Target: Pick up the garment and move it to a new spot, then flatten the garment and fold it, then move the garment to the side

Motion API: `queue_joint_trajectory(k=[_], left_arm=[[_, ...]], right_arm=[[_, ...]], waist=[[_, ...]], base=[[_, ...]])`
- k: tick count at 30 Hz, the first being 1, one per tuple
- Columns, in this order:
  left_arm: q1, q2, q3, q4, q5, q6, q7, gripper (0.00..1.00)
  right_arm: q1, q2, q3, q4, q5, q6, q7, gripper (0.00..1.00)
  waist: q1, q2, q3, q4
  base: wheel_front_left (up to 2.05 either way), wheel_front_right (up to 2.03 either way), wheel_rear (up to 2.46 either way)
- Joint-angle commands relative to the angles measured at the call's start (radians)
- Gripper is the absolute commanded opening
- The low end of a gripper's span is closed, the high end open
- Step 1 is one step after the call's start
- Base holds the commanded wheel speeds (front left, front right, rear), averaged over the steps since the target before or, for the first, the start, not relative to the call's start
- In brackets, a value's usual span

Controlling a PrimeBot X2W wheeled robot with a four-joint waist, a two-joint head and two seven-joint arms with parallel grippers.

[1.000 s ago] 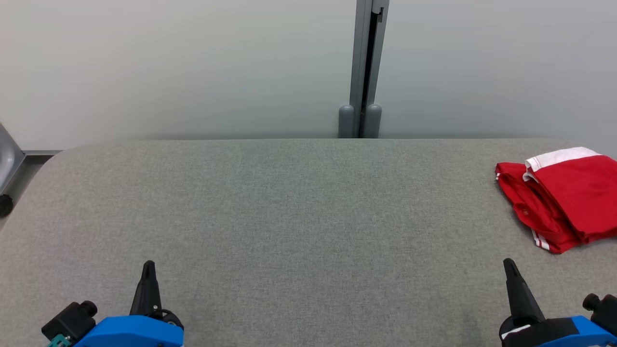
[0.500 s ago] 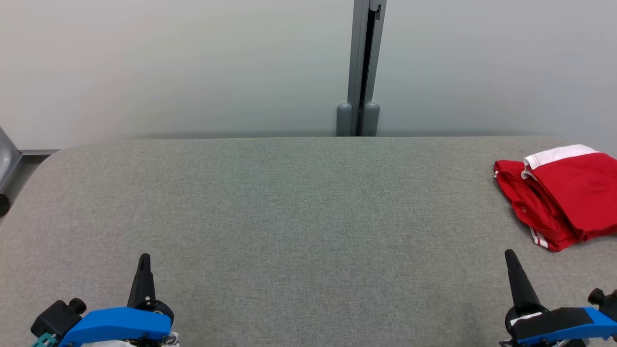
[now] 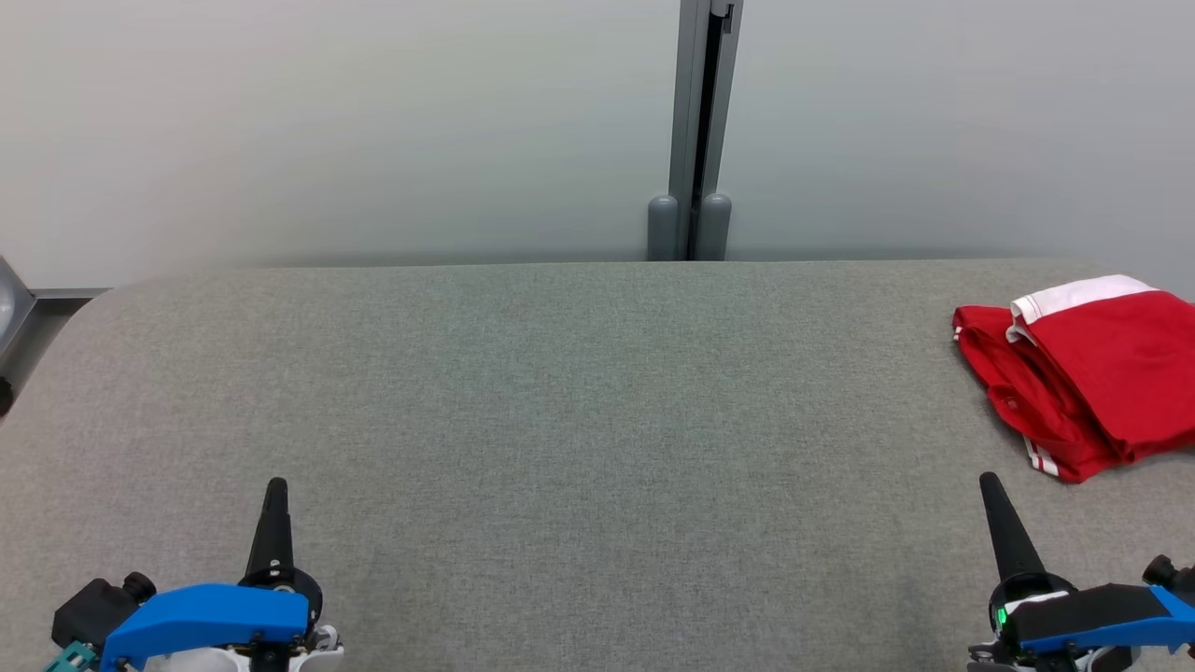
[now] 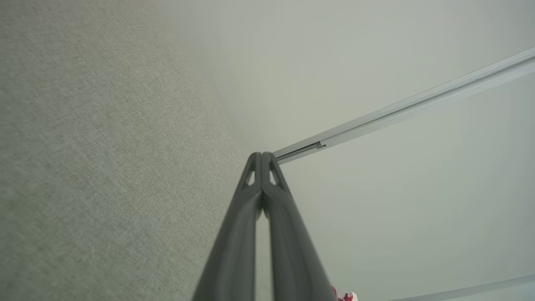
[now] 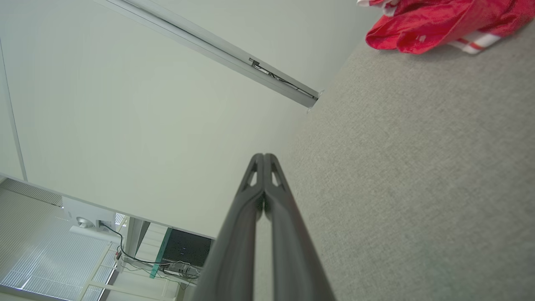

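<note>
We see the garment (image 3: 1088, 373) folded at the table's (image 3: 560, 392) right edge. Left gripper (image 3: 275, 487) and right gripper (image 3: 990, 481) are both pinched together, empty. Risk: reaching with fingers together likely shoves it off.

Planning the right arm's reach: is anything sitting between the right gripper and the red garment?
Nothing visible. Bare grey table is all that lies between the shut right gripper and the garment, which sits on the table's right side, apart from the fingertips.
</note>
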Motion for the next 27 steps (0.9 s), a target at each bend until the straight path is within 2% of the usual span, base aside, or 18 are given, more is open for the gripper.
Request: queue_joint_trajectory(k=[1, 27], left_arm=[[-0.029, 0.001, 0.011, -0.013, -0.029, -0.006, 0.008, 0.00], [-0.049, -0.007, 0.046, -0.021, -0.243, -0.023, 0.067, 0.00]], right_arm=[[-0.028, -0.006, -0.003, -0.004, 0.033, 0.000, 0.008, 0.00], [-0.063, -0.007, -0.012, 0.015, 0.255, 0.001, 0.048, 0.00]], waist=[[-0.0001, 0.0001, 0.001, -0.001], [-0.0001, 0.0001, 0.010, -0.010]], base=[[0.00, 0.00, 0.00], [0.00, 0.00, 0.00]])
